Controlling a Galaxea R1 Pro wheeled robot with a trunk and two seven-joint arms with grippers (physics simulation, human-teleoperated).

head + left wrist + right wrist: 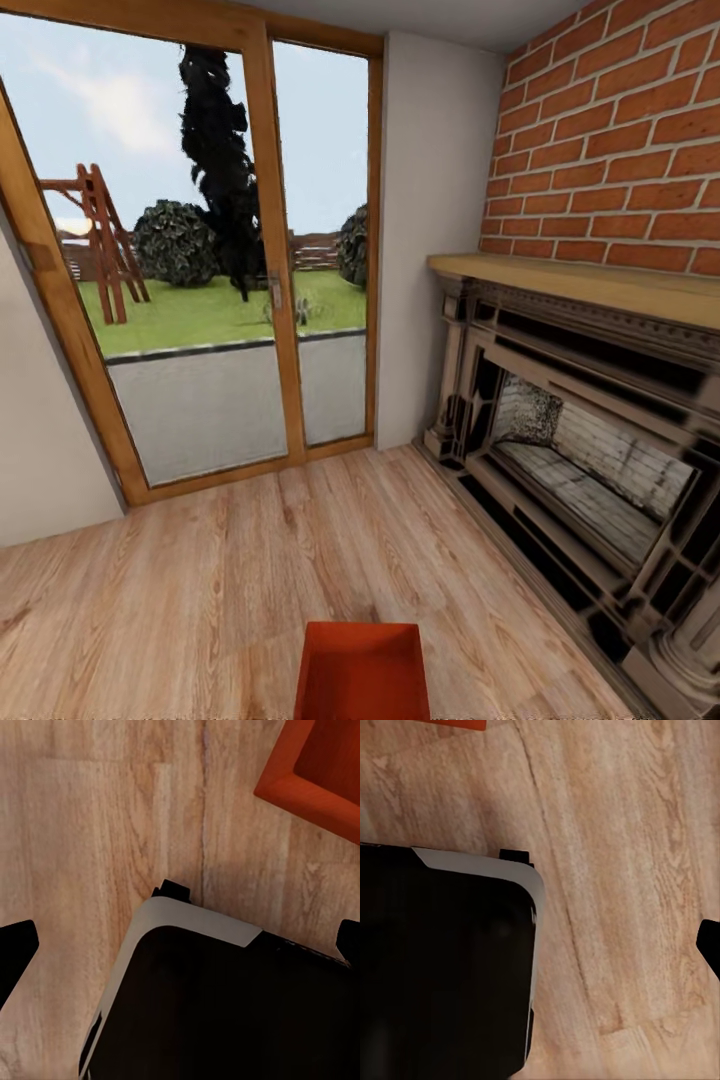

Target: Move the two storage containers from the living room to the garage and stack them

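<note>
One red container (362, 668) sits on the wood floor (200, 590) just before the robot. Left fingertips (16, 952) stand wide apart, holding nothing; right jaws' state: cannot tell. Beyond the container: fireplace (590, 450), glass door (210, 270).

orange-red storage container (362, 668) with plain smooth walls, darker red inside – on a light wood plank floor (200, 590) with brown grain streaks. same orange-red corner of the container (315, 772) in the left wrist view. glass door (215, 250) with a warm honey-brown wooden frame, green lawn, dark bushes and pale blue cloudy sky behind. red-orange brick wall (610, 130) with pale mortar lines. fireplace (580, 450) dark brown-black, streaked grey inside, tan wood mantel on top. plain off-white wall (430, 220). robot base (225, 1005) black with a light grey edge – black fingertips (15, 952) at the frame sides.
</note>
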